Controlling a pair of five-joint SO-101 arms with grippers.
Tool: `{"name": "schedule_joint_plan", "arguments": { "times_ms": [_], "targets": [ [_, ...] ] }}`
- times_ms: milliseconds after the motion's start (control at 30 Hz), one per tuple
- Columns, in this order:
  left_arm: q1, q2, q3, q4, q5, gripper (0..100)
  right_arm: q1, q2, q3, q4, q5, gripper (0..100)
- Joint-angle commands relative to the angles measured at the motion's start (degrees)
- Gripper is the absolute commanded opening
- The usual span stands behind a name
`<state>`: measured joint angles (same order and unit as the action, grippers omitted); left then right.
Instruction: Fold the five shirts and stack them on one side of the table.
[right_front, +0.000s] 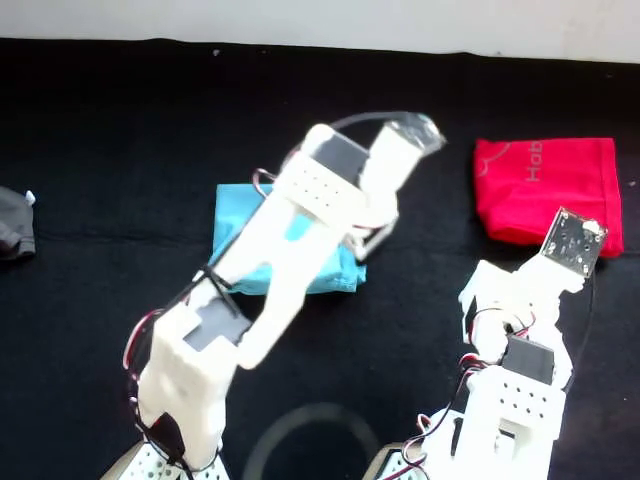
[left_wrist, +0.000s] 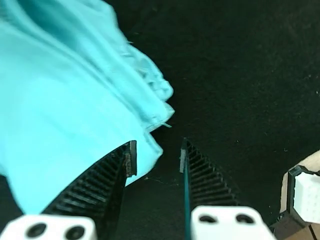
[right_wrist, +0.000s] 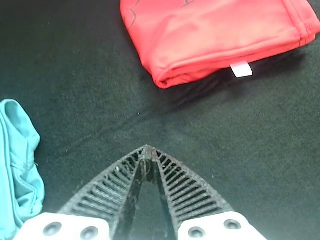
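A folded turquoise shirt (right_front: 243, 232) lies at the table's middle, partly under the left arm. My left gripper (left_wrist: 156, 160) hangs open just above the shirt's edge (left_wrist: 75, 115), one finger over the cloth, the other over bare table. A folded red shirt (right_front: 545, 188) rests at the right side; it appears also as the red shirt (right_wrist: 215, 35) ahead of my right gripper (right_wrist: 147, 150), which is shut and empty over the black tabletop. The turquoise shirt's corner (right_wrist: 17, 160) shows beside it.
A dark grey garment (right_front: 14, 222) lies at the far left edge of the black table (right_front: 120, 130). A white wall strip runs along the back. Bare black cloth stretches between the two folded shirts.
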<state>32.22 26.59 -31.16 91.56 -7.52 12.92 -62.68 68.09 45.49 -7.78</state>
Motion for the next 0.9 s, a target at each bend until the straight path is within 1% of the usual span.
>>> {"name": "schedule_joint_plan", "arguments": {
  "times_ms": [0,133,367,433,500,533,567,767,867],
  "targets": [
    [1.8,2.51,1.27,-2.9,0.18,15,0.66,-0.84,0.04,-0.92,0.18,1.3],
    [1.01,6.11,1.36,-5.98,0.35,15,0.66,-0.84,0.31,-0.92,0.18,1.3],
    [0.75,9.01,1.36,-7.3,0.35,15,0.66,-0.84,0.31,-0.92,0.18,1.3],
    [0.57,9.36,1.36,-7.91,0.26,11,0.66,-0.84,0.31,-0.92,0.18,1.3],
    [0.92,9.1,1.27,-8.26,0.26,2,0.66,-0.84,0.31,-0.92,0.18,1.3],
    [1.1,9.1,1.01,-8.26,0.35,0,0.66,-0.84,0.31,-0.92,0.18,1.3],
    [1.1,9.1,-0.04,-7.91,0.44,2,0.66,-0.84,0.31,-0.92,0.18,1.3],
    [0.66,9.19,-6.02,-7.47,0.44,1,0.66,-0.84,0.31,-0.92,0.18,1.3],
    [0.57,9.1,-8.4,-5.45,0.44,1,0.66,-0.84,0.31,-0.92,0.18,1.3]
  ]
}}
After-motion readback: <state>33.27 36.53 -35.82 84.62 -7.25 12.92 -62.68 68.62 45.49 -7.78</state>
